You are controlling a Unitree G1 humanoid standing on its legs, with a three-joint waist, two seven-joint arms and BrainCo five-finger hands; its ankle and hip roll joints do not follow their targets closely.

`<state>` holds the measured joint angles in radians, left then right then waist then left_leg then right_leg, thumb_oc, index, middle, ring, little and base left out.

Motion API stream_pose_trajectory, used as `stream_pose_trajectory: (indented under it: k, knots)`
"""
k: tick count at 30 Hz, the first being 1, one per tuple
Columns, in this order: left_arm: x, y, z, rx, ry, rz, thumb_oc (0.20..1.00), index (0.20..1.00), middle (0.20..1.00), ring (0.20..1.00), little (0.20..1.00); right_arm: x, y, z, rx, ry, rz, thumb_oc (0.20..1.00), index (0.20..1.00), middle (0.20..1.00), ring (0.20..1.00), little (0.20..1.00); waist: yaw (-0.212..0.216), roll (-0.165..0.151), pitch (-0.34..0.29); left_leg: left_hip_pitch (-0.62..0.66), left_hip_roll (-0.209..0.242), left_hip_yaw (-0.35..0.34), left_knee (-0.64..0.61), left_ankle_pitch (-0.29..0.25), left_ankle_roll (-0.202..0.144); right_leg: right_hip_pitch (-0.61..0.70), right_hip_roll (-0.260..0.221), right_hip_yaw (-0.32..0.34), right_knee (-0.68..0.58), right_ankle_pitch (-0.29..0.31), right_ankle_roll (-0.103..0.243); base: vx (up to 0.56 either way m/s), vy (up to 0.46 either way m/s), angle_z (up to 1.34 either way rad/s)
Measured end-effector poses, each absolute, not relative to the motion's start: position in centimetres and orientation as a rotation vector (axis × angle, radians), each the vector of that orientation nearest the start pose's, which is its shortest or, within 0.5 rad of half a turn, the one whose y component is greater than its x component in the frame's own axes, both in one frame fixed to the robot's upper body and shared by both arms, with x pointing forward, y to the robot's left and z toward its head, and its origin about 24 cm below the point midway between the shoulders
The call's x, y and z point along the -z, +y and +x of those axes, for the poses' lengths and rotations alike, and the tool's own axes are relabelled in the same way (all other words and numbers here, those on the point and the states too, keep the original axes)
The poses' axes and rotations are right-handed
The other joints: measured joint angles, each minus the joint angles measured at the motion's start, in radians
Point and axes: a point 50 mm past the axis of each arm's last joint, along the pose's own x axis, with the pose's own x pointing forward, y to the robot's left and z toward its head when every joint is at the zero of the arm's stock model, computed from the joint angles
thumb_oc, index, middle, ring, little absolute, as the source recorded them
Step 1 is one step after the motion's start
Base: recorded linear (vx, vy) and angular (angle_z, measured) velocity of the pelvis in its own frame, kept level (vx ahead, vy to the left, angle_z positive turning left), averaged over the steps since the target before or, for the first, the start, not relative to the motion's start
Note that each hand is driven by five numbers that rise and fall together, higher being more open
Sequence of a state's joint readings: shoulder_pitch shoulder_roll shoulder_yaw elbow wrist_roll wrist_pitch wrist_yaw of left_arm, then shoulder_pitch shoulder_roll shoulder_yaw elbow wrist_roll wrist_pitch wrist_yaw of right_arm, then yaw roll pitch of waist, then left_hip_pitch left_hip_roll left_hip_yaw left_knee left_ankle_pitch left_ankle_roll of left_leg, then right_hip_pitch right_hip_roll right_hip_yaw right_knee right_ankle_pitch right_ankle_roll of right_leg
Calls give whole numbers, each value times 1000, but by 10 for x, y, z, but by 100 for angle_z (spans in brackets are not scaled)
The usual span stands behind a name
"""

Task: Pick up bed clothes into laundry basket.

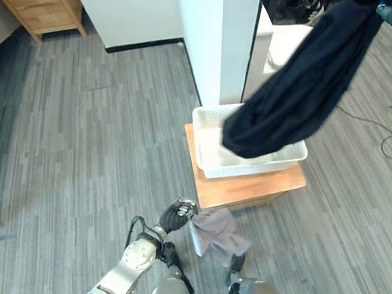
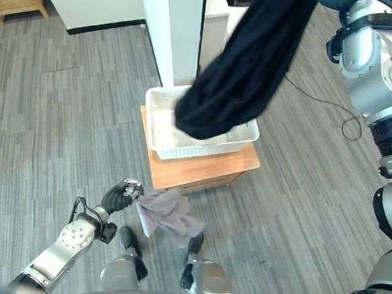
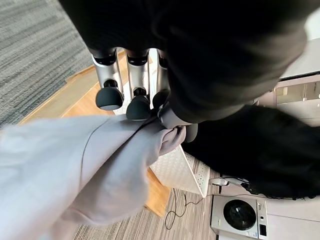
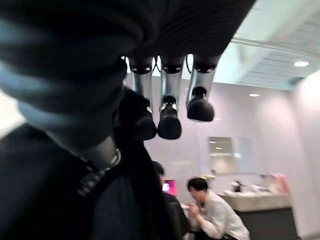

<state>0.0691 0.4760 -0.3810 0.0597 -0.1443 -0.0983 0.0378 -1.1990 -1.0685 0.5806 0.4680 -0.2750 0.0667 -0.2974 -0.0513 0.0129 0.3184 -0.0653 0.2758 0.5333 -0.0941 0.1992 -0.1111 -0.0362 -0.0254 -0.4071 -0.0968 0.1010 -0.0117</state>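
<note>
My left hand hangs low in front of the wooden stand, its fingers and thumb shut on a pale grey cloth that droops toward the floor. The white laundry basket sits on that stand. My right hand is raised high, with thumb and fingers pinching a dark navy garment. The garment hangs down in a long fold, and its lower end reaches over the basket's right half, hiding part of the inside.
A white pillar rises just behind the basket. A wooden drawer unit stands far back left. A washing machine sits beyond the stand. Seated people appear in the background of the right wrist view. Grey plank floor spreads to the left.
</note>
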Motion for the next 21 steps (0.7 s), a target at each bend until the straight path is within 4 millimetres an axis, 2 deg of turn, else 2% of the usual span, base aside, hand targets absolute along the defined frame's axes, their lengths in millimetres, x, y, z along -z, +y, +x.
stream_pose_trajectory:
  k: [3,7,9,18,19,20,21]
  knots:
    - [-9,164,223,314,129,316,200,200,200,200,200,-340,-248,354,446,-619,-1375,200,200,200,200,200,22,-4,3,-4,-31,-3,0,-12,17,-1,-30,-2,-1,0,25,-47,30,10]
    - [-8,165,223,312,129,319,200,200,200,200,200,-329,-239,364,412,-600,-1329,200,200,200,200,200,63,-6,8,-39,-38,-17,0,-15,21,-30,-37,-7,-1,6,40,-50,23,7]
    - [-8,165,222,314,131,319,200,200,200,200,200,-326,-242,366,415,-573,-1329,200,200,200,200,200,75,-8,23,-41,-40,-18,0,-16,20,-31,-40,-9,-1,8,42,-33,13,4]
    - [-2,172,222,275,159,331,200,200,200,200,200,-318,-241,372,399,-539,-1312,200,200,200,200,200,86,-25,41,-67,-43,-34,0,-15,21,-46,-44,-26,-1,10,45,-11,6,5]
    - [-2,172,222,272,158,332,200,200,200,200,200,-316,-240,374,394,-534,-1306,542,542,542,542,542,86,-24,45,-68,-43,-34,0,-15,21,-45,-44,-26,-1,10,45,0,0,0]
    - [-2,173,223,271,157,332,200,200,200,200,200,-312,-241,377,393,-513,-1299,1000,1000,1000,1000,1000,87,-25,45,-68,-43,-35,0,-15,21,-45,-44,-26,-1,10,45,0,0,0]
    - [-2,173,223,270,155,332,200,200,200,200,200,-307,-242,380,393,-485,-1292,1000,1000,1000,1000,1000,87,-25,46,-68,-43,-36,0,-15,21,-45,-44,-27,-1,10,45,0,0,0]
